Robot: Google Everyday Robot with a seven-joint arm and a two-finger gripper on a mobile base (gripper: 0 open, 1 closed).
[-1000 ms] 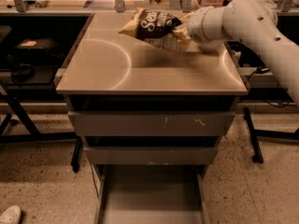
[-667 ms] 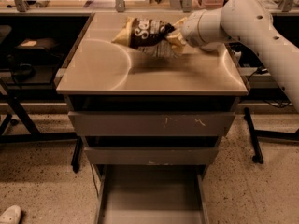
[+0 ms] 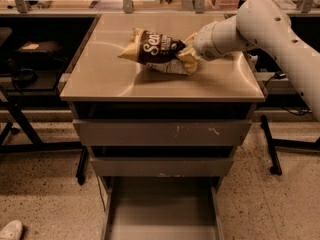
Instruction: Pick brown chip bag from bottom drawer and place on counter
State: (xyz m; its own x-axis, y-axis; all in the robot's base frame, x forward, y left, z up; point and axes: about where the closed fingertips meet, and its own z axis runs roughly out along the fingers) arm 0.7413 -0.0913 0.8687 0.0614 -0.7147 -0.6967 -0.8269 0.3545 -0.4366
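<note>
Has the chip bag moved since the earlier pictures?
Yes. The chip bag, with the gripper at its right end, has come down from the back edge of the counter toward its middle.

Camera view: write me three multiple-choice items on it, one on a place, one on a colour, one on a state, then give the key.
1. Where is the brown chip bag?
A. on the floor
B. on the counter
C. on a side shelf

2. What colour are the bag's ends?
A. red
B. blue
C. pale yellow

3. How does the bottom drawer stand?
A. pulled open
B. pushed shut
C. lifted away

Key:
1 B, the bag appears to lie on the counter, with the gripper at the end nearer the arm.
2 C, both crimped ends show pale yellow against the dark brown.
3 A, its tray juts out below the two upper drawer fronts.
</note>
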